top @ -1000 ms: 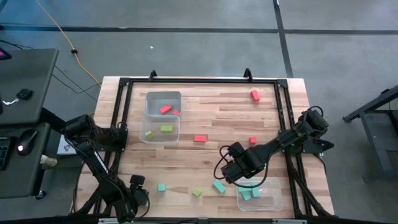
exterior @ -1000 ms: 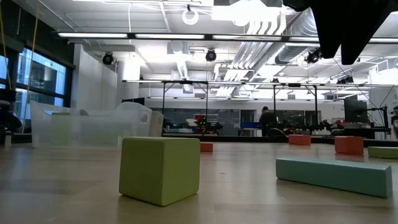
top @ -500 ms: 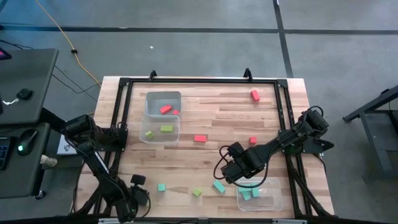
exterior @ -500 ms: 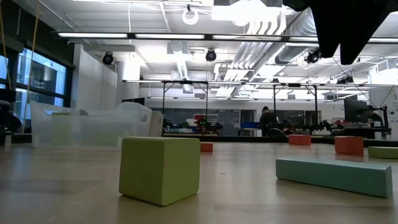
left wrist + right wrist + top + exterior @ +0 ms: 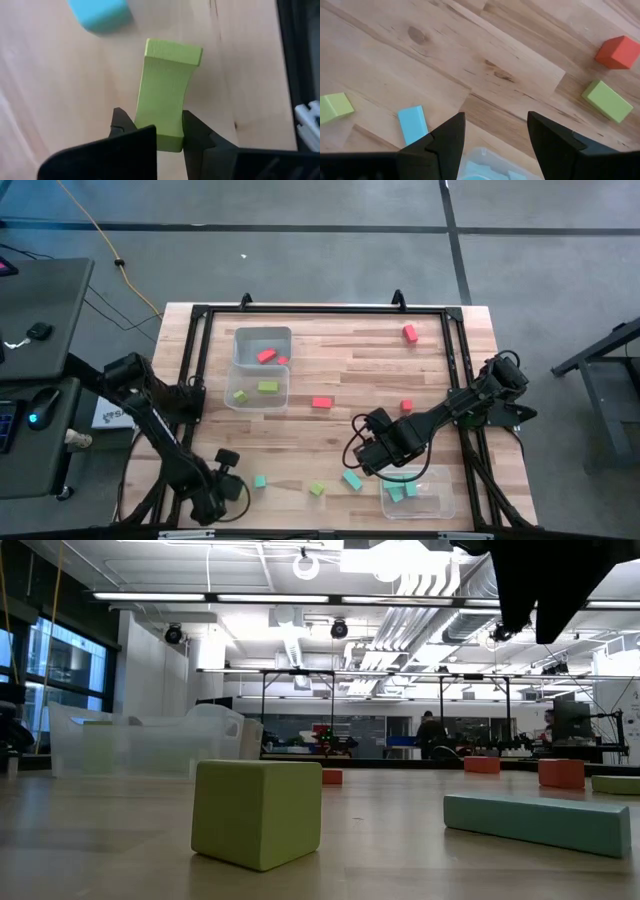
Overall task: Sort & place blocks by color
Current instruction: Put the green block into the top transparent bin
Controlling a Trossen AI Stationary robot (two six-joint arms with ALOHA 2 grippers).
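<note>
Blocks lie scattered over the wooden table (image 5: 340, 375). Left gripper (image 5: 152, 134), at the table's seven o'clock corner, is clamped on a lime bar (image 5: 165, 95), a teal cube (image 5: 102, 15) just beyond it. Right gripper (image 5: 495, 132) hovers with fingers spread, holding nothing, above the teal tub (image 5: 418, 492) at five o'clock. Two more tubs (image 5: 262, 365) stand at ten o'clock, holding red and lime pieces. Three red blocks (image 5: 321, 402) lie loose.

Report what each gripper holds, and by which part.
The left gripper pinches a lime green bar by its near end. The right gripper holds nothing.
</note>
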